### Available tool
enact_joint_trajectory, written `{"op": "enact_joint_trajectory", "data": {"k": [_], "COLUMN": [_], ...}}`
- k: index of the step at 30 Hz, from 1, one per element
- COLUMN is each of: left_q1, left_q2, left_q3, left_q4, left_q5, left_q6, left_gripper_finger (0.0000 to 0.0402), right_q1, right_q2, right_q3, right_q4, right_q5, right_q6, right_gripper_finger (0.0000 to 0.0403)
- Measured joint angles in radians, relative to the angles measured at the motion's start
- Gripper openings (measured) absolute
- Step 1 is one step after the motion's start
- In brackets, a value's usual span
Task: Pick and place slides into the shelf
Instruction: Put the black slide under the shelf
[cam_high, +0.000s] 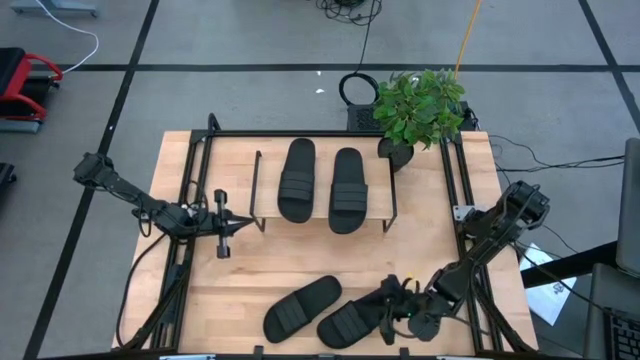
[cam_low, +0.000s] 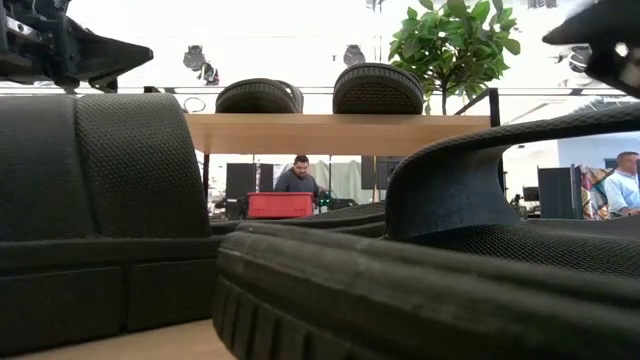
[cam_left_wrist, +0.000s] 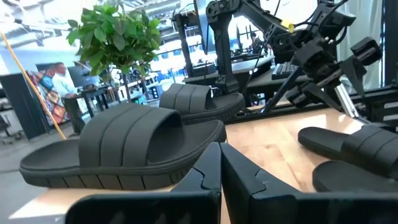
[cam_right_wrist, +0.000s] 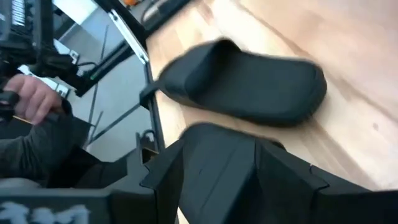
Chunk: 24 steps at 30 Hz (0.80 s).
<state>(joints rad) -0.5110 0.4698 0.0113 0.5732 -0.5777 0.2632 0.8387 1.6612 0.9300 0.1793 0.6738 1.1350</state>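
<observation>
Slides (cam_high: 316, 182) — ribbed black rubber, on plank shelf (cam_high: 262, 165).

You're in a robotics lab or open workshop: taped floor lines (cam_high: 130, 68), loose cables (cam_high: 352, 20), more robot arms (cam_left_wrist: 249, 25) on frames, and people at workstations (cam_low: 297, 178) behind the desk (cam_high: 300, 265).

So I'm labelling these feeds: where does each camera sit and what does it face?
High: overhead, looking down on shelf, both arms.
Low: table height, behind floor slides, facing shelf; left gripper at top left.
Left wrist: past shut left gripper toward shelved slides.
Right wrist: right gripper around a slide.
Shared: potted plant.
</observation>
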Motion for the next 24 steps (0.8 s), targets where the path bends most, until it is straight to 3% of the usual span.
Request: {"op": "enact_joint_trajectory", "data": {"k": [7, 11, 20, 24], "left_q1": [0.000, 0.000, 0.000, 0.000], "left_q2": [0.000, 0.000, 0.000, 0.000], "left_q3": [0.000, 0.000, 0.000, 0.000], "left_q4": [-0.014, -0.030, -0.033, -0.032], "left_q5": [0.000, 0.000, 0.000, 0.000], "left_q6": [-0.005, -0.005, -0.010, -0.010], "left_gripper_finger": [0.0027, 0.0027, 0.0002, 0.0009], "right_q1": [-0.031, -0.046, -0.043, -0.025], "right_q2": [0.073, 0.103, 0.135, 0.133], "right_q3": [-0.001, -0.001, -0.001, -0.001], "right_q4": [0.034, 0.077, 0.086, 0.084], "right_q5": [-0.051, -0.131, -0.157, -0.155], "right_q6": [0.082, 0.122, 0.185, 0.211], "right_gripper_finger": [0.0185, 0.0185, 0.0185, 0.0185]}}
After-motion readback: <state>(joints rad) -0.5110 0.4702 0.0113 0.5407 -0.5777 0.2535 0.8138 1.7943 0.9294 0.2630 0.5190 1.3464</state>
